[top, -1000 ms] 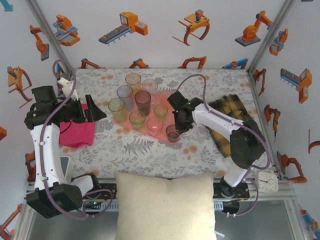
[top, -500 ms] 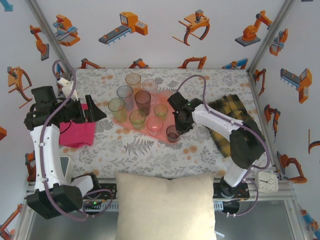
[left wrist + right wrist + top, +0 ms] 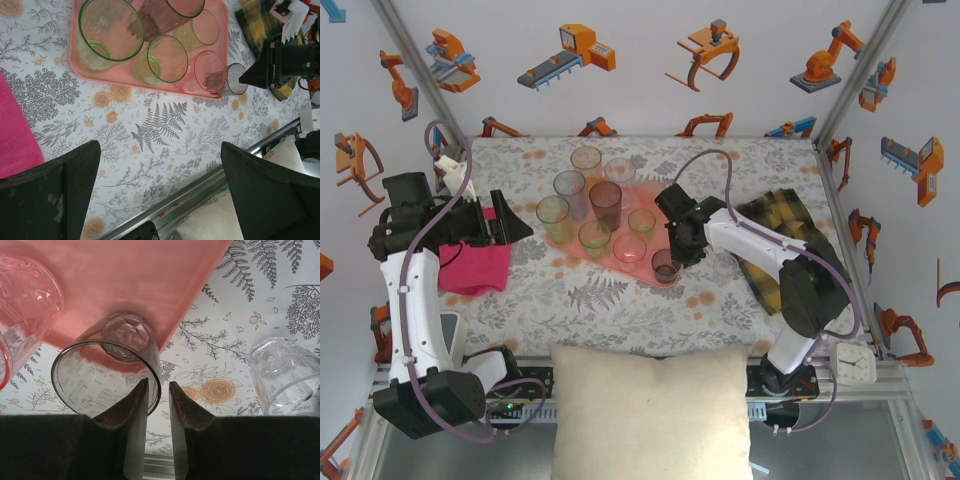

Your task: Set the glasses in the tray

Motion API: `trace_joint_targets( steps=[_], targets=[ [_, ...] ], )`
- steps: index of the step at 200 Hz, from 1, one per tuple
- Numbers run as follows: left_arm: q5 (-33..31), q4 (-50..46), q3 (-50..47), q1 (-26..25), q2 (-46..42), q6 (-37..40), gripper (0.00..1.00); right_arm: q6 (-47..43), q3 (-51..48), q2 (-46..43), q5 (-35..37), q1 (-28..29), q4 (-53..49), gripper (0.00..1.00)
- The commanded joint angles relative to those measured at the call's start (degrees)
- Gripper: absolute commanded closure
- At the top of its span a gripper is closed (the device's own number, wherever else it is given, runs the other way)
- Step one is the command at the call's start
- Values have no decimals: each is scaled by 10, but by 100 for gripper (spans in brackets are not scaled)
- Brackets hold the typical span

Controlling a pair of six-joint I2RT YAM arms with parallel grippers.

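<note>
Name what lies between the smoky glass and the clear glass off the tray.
One finger of the right tool, then bare floral tablecloth, seen in the right wrist view.

Plenty of open table (image 3: 620,305) on the near side of the tray (image 3: 125,275), easy to come in from there. The tray itself is crowded: the glasses (image 3: 605,200) stand close together with only slim gaps between them. The right gripper (image 3: 159,385) blocks the near right corner, straddling the rim of the smoky glass (image 3: 107,370). A clear glass (image 3: 285,370) sits just beside that on the table, with a plaid cloth (image 3: 775,240) further right and a magenta cloth (image 3: 475,268) over on the left side.
</note>
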Motion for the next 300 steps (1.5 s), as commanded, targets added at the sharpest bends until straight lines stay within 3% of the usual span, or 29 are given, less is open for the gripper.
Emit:
trace_joint_targets(
  steps=[1,212,300],
  targets=[
    [9,0,0,3,-10,3,3,-4,-7,-9,8,4,-10,72],
    [0,-9,15,3,-10,16,3,-27,38,-82,27,4,-52,67],
    [-18,-37,36,2,-8,61,3,-1,-60,-251,101,4,54,67]
  ],
)
